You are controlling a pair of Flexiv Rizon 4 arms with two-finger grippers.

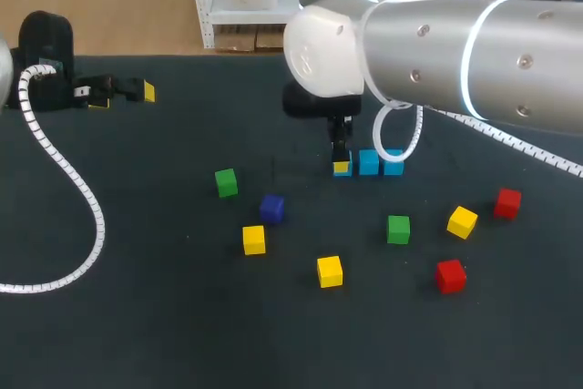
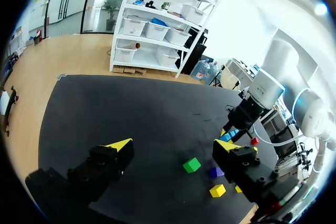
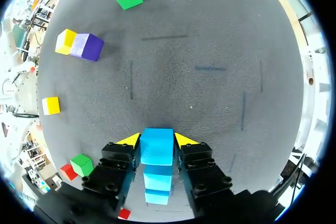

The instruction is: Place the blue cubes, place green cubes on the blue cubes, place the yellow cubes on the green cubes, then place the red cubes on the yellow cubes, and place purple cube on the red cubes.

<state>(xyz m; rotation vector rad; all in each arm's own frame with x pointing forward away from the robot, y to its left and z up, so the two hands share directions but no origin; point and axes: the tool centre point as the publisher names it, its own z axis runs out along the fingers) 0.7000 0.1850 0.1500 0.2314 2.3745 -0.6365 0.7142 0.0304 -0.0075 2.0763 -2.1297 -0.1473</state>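
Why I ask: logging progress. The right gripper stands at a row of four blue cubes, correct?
No: the row holds three blue cubes, not four, as the right wrist view shows. The right gripper does stand at it, closed on the end cube.

Bright, even light; soft shadows; sharp focus.

The right arm (image 1: 474,52) is extended in from the right side to the table's middle, with its wrist turned downward. The right gripper (image 3: 157,140) is pointed straight down at the table, and both fingers are pressed against opposite sides of a blue cube (image 3: 157,155). The left arm (image 1: 44,50) is held raised at the far left edge. The left gripper (image 2: 173,146) is tilted, pointing slantwise down over the table, its fingers set wide apart.
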